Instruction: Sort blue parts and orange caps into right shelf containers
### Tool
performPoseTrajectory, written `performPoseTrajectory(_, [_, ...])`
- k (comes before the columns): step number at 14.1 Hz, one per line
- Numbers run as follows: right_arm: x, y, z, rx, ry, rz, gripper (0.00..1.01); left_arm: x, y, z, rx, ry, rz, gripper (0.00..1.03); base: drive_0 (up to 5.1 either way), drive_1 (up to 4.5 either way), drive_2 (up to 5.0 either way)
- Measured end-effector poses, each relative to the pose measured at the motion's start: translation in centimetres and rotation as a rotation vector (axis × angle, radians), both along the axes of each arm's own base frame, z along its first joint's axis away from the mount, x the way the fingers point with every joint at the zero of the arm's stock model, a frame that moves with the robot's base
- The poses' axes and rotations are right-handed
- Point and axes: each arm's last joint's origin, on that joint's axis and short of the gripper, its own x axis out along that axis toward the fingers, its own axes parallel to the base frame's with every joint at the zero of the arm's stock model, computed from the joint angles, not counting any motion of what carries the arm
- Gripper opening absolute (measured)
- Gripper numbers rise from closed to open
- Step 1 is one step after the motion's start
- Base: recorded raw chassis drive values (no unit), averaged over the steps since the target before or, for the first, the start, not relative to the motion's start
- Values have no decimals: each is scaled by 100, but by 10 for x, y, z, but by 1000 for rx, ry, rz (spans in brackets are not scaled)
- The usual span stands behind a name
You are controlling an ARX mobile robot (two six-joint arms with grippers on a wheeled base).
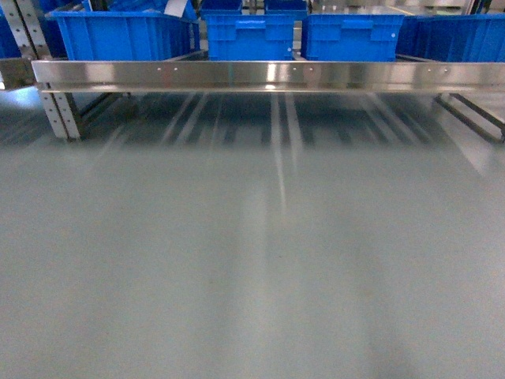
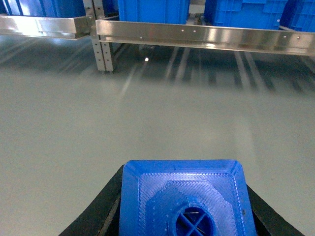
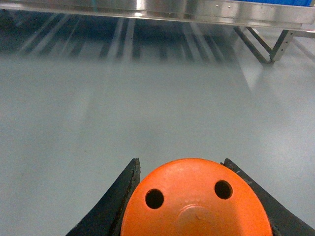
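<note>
Head view shows me bare grey floor (image 1: 252,276) running up to a steel shelf rail (image 1: 268,76), with the blue crates (image 1: 250,37) lined up behind it; neither arm shows here. On the left wrist camera, my left gripper (image 2: 184,206) is clamped on a blue part (image 2: 187,196), its black fingers (image 2: 101,209) pressed to both sides. On the right wrist camera, my right gripper (image 3: 194,201) holds an orange cap (image 3: 194,204), its flat holed top facing the lens. I judge this the carry step: both pieces are in hand and not yet delivered. Next I need to close on the shelf, lift each piece over a crate rim straight ahead, and release. What the crates hold I can't tell from this angle.
</note>
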Motion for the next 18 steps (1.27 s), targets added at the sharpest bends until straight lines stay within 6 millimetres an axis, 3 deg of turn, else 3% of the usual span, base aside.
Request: performPoseTrajectory(18, [0, 0, 0, 0, 0, 0, 43, 0, 0, 1, 1, -5, 4, 45, 309, 136, -465])
